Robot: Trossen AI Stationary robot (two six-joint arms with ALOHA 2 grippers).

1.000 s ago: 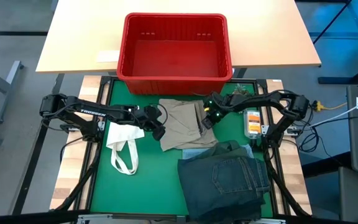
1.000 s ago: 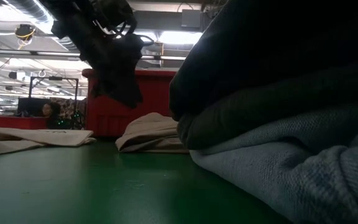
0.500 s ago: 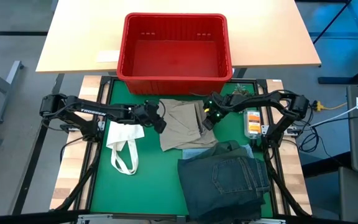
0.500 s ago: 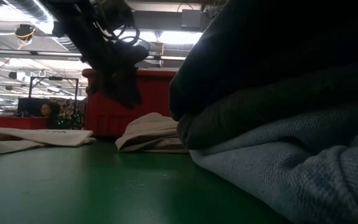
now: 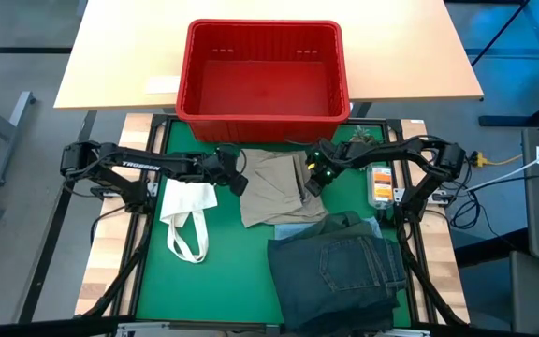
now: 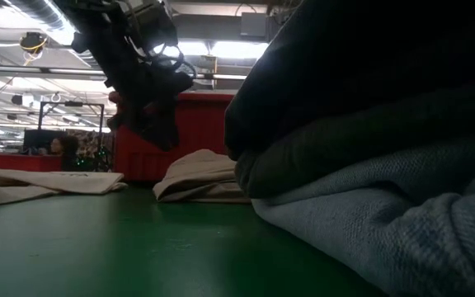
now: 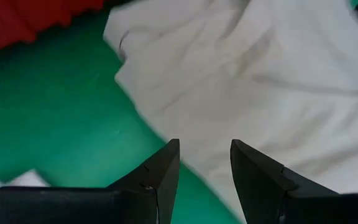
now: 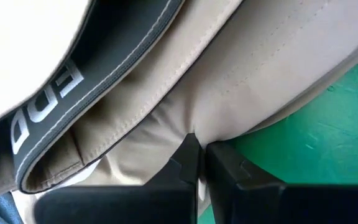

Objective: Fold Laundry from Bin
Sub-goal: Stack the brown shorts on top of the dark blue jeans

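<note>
Two pincers work the khaki garment (image 5: 274,187), which lies crumpled on the green tabletop (image 5: 223,271) just in front of the red bin (image 5: 263,70). The right pincer (image 5: 313,180) is clamped on the garment's edge, fingers pressed together. The left pincer (image 5: 236,180) hovers at its opposite edge with fingers (image 7: 160,174) apart, holding nothing. Folded jeans (image 5: 340,271) lie nearby; a white tote bag (image 5: 187,217) lies beside the left arm.

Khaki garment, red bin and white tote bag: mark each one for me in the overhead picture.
khaki garment (image 5: 271,192): high view, middle of the cloth.
red bin (image 5: 265,116): high view, near rim.
white tote bag (image 5: 186,198): high view, bag body above the loop handles.
</note>
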